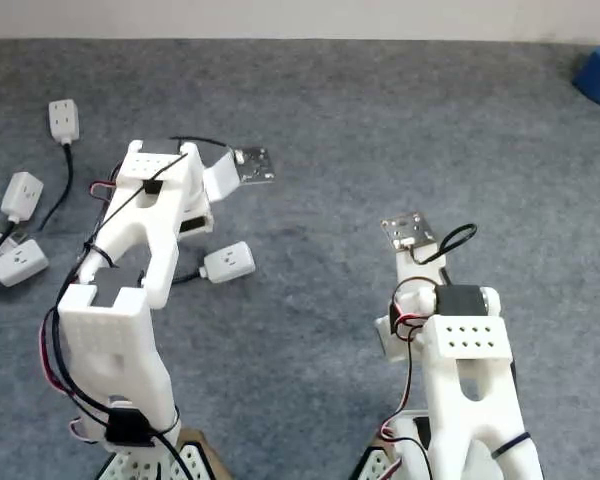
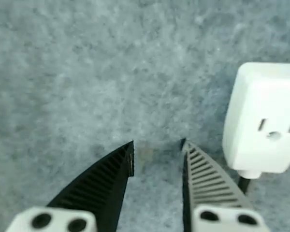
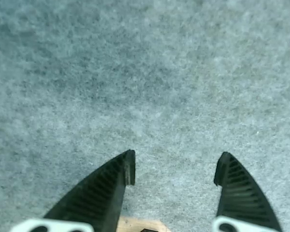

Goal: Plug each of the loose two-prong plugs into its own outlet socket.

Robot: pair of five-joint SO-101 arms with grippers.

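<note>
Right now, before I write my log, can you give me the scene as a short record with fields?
surface: grey carpet-like mat
left jaws: open, empty, over the mat
right jaws: open, empty, over bare mat
nearest item: white plastic outlet socket block with black cord, beside the left jaws
other items: several white corded blocks on the left arm's side

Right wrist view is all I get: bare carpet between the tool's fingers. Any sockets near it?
Observer: None close. High view has a white socket block lying by the left arm.
Operator: More of them?
Observer: Several more white blocks with black cords, far left on the carpet.
Operator: Left tool?
Observer: Left tool open over carpet, a white outlet face beside one finger, not between them.
</note>
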